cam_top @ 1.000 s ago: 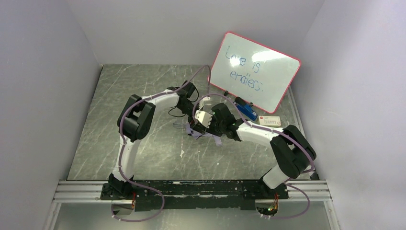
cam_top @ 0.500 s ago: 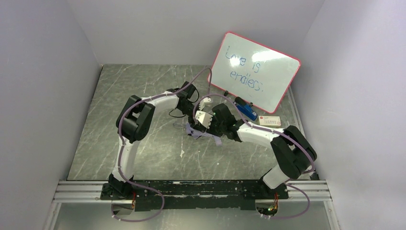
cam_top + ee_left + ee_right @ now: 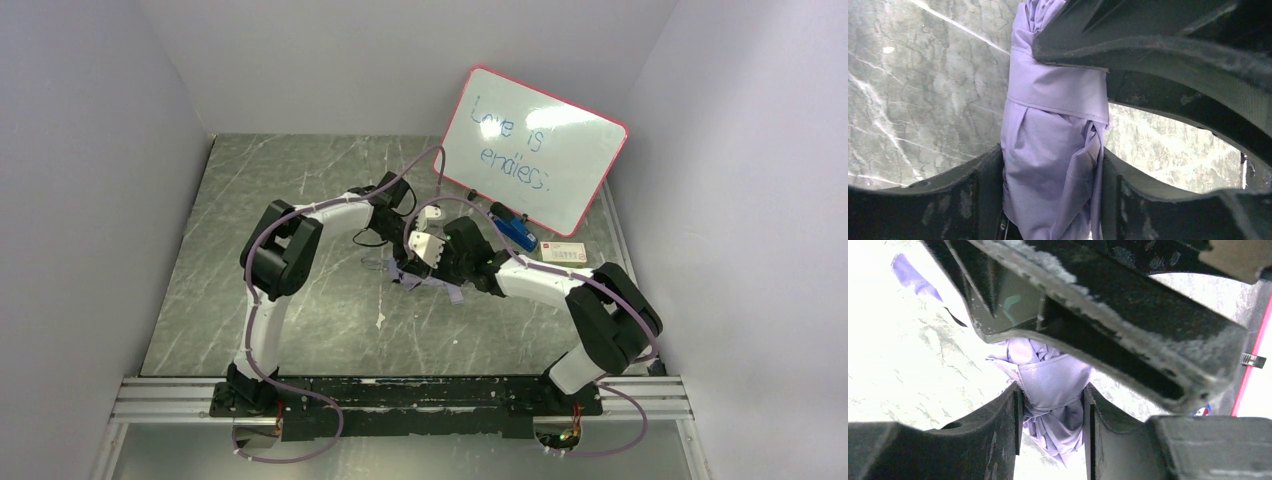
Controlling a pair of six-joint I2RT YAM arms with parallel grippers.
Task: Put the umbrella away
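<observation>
Both pincers are on the umbrella [image 3: 1055, 100], at the middle of the tabletop [image 3: 270, 190]! Left pincer [image 3: 1048, 172] is closing its fingers from both sides of the rolled lavender fabric, not yet gripping it. Right pincer [image 3: 1052, 410] clamps the bundled cloth, fabric bunching between its fingers.

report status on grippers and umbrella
Left gripper closing on umbrella, folded, band wrapped round it. Right gripper shut on the same bundle. Whiteboard stands behind, apart; nothing in the way.
</observation>
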